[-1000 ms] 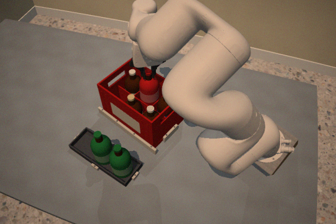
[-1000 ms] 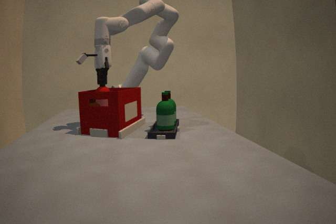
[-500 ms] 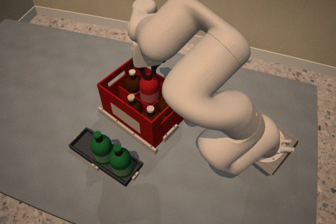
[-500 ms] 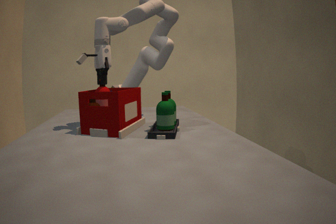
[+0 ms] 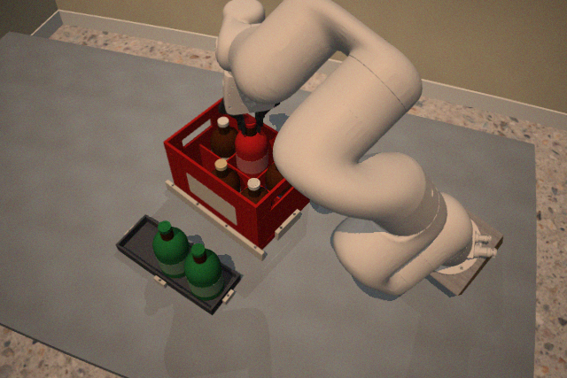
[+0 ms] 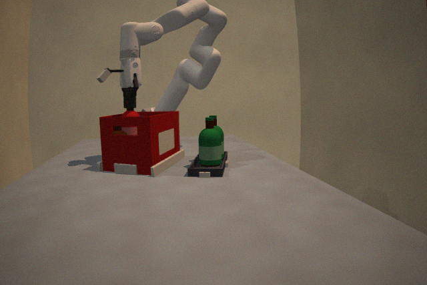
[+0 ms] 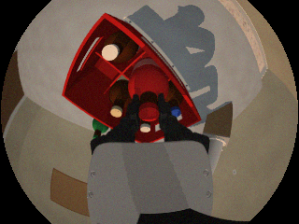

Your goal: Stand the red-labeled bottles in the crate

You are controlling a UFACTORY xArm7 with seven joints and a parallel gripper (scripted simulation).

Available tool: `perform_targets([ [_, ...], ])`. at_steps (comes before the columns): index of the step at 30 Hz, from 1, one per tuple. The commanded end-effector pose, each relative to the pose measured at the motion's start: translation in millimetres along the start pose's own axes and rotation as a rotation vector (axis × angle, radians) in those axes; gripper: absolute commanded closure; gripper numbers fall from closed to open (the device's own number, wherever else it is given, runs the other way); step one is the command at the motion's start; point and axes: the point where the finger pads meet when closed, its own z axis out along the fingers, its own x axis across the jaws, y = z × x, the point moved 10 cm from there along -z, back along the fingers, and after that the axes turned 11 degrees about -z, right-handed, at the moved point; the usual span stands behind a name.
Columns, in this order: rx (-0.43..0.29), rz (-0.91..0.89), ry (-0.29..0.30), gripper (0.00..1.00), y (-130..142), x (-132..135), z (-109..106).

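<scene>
Red-labeled bottle (image 5: pixel 251 150) (image 6: pixel 131 114) (image 7: pixel 149 81) stands upright inside the red crate (image 5: pixel 178 163) (image 6: pixel 127 151) (image 7: pixel 86 89), in the middle cell of its row, with its shoulder showing just above the crate's rim in the exterior view. The gripper (image 5: pixel 251 127) (image 6: pixel 129 105) (image 7: pixel 149 101) is closed on this bottle's neck from above the crate, a finger on either side just under the red cap. Whether the bottle's base touches the crate's floor cannot be told.

In the same row of the crate, a white-capped brown bottle (image 5: pixel 223 140) (image 7: pixel 122 47) stands on one side of it and a blue-capped bottle (image 5: pixel 274 177) (image 7: pixel 175 111) on the other. The crate's other row holds a tan-capped bottle (image 5: pixel 221 173) (image 7: pixel 117 110) and a second white-capped bottle (image 5: pixel 253 189) (image 7: pixel 145 127), and its end cell is empty.

Beside the crate, apart from its long side with the pale panel (image 5: pixel 211 197) (image 6: pixel 166 141), lies the dark tray (image 5: pixel 142 236) (image 6: pixel 215 172), level. Two green bottles (image 5: pixel 205 273) (image 6: pixel 209 151) stand upright on it
</scene>
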Motion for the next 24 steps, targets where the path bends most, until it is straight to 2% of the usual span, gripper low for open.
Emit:
perform_targets([
  [1,0.005,0.000,-0.001,1.00,-1.0,0.1,-0.1],
  [24,0.005,0.000,-0.001,1.00,-1.3,0.1,21.3],
])
